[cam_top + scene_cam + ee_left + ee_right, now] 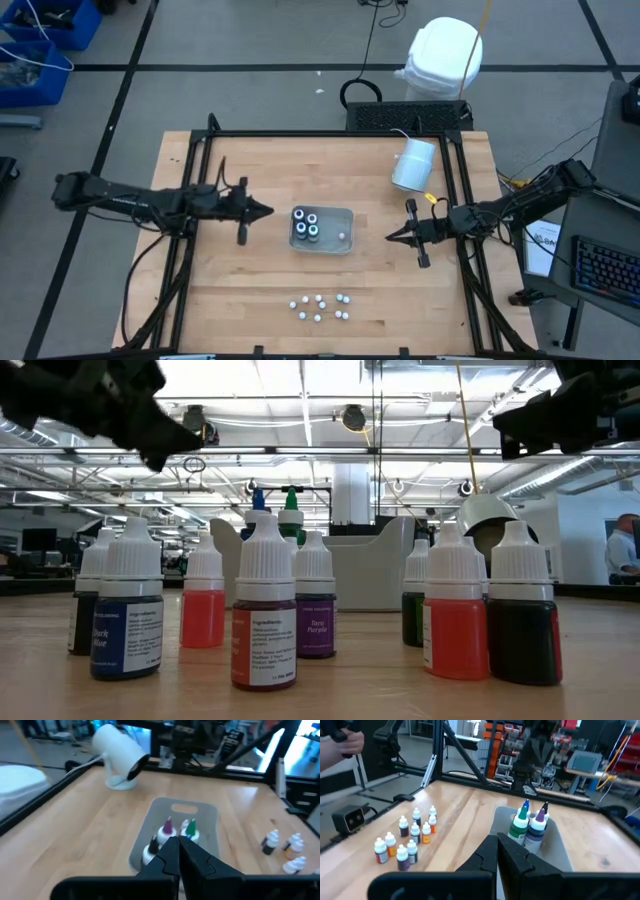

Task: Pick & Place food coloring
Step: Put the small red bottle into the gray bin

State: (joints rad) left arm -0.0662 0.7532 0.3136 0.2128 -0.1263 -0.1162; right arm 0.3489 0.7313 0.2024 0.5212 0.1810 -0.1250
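Small white-capped food coloring bottles (320, 306) cluster near the front edge of the pale wood-plank table (230, 290); four bigger dark round bottles (306, 225) stand inside the grey rectangular tray (340, 222) at its middle. The left gripper (268, 210) and right gripper (390, 236) flank the tray, jaws together. A smooth white cylinder (413, 164) lies behind, with grey floor beyond.

We hold both dark arms out well above the table, reaching toward each other from opposite sides. Our left gripper (266, 210) points inward with its fingers pressed together. Our right gripper (390, 237) mirrors it, fingers also closed. The two tips are well apart, holding nothing.
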